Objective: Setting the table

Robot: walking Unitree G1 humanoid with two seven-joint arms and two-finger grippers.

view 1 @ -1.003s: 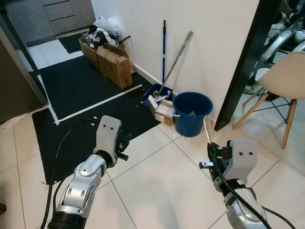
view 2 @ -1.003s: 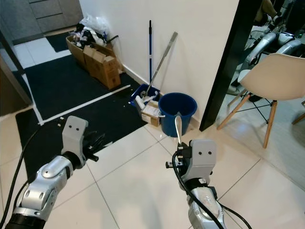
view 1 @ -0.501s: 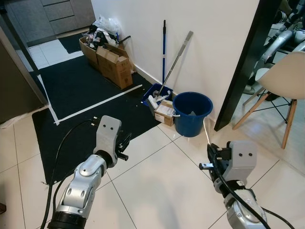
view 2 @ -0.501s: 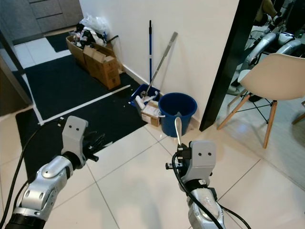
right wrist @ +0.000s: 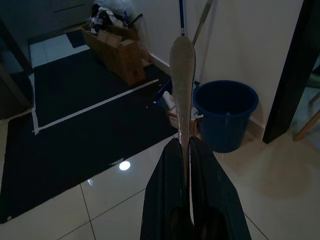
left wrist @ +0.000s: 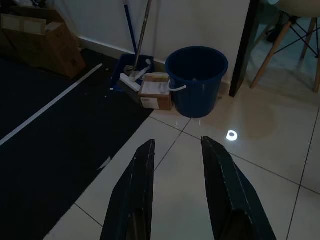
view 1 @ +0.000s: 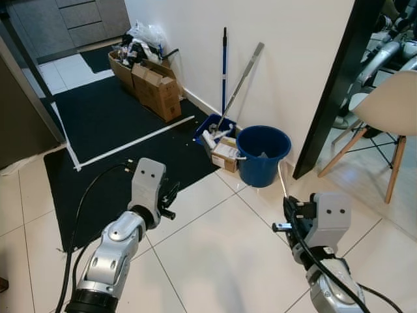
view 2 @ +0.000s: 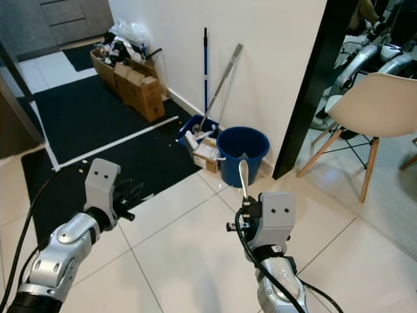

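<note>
Almost nothing has moved over the last second: both arms hold the same raised pose over the tiled floor (view 1: 215,254), and the scene sits a hair differently in the head views, a slight camera shift and no move of the things.

The right gripper (right wrist: 189,145) is clamped on the handle of a spoon (right wrist: 182,75), which stands up out of the fingers with its pale, flat end uppermost. In the right eye view the spoon (view 2: 243,179) rises in front of the blue bucket (view 2: 241,155); in the left eye view it is a thin pale line just above the wrist housing. The right wrist view alone shows the two black fingers pressed together on the handle with no gap.

The left gripper (left wrist: 176,150) is empty, its fingers (left wrist: 142,165) spread apart over bare tile, as the left wrist view makes plain; from the head it is a dark cluster beyond the silver forearm.

Ahead, the bucket stands against the white wall (view 1: 287,59), with a small cardboard box (view 1: 225,155) touching its side and a blue bin (view 1: 210,130) just behind that. A blue-handled mop (view 1: 223,72) and a grey pole (view 1: 242,78) lean on the wall. Farther along it sit open cardboard boxes (view 1: 156,88) at the edge of a black mat (view 1: 111,137) crossed by white tape. To the right a black door frame (view 1: 332,91) edges the passage, with a beige chair (view 1: 391,111) on wooden legs beyond it. Open tile lies between the arms and in front of them.
</note>
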